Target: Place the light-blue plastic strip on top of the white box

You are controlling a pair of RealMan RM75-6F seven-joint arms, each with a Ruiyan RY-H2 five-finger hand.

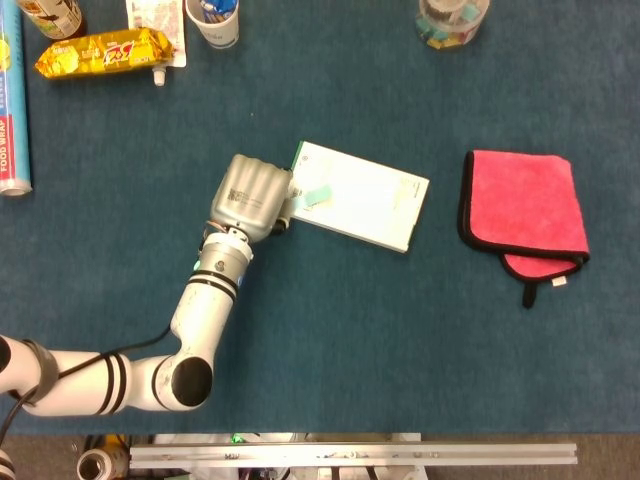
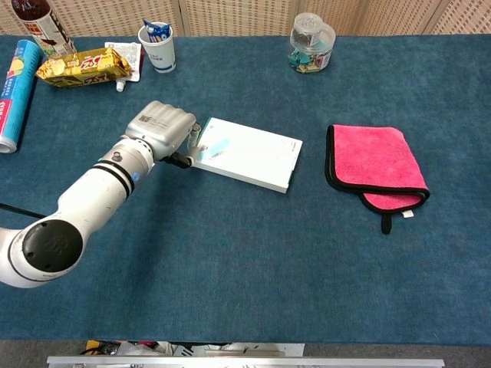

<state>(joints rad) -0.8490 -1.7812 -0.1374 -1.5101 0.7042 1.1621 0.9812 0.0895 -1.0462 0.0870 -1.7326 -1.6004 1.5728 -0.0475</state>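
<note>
The white box [image 1: 365, 200] [image 2: 253, 153] lies flat near the table's middle, slightly skewed. The light-blue plastic strip [image 1: 312, 197] [image 2: 217, 146] lies on the box's left end. My left hand [image 1: 248, 195] [image 2: 159, 132] sits against the box's left edge with its back up. Its fingers are curled down, and the fingertips [image 1: 286, 200] still pinch the strip's left end. How they grip is hidden under the hand. My right hand is in neither view.
A folded pink cloth [image 1: 524, 205] lies right of the box. Along the far edge stand a clear jar [image 1: 452, 20], a paper cup [image 1: 214, 20], a yellow snack bag [image 1: 103, 52] and a blue roll [image 1: 14, 110]. A bottle [image 2: 42, 23] stands at the far left.
</note>
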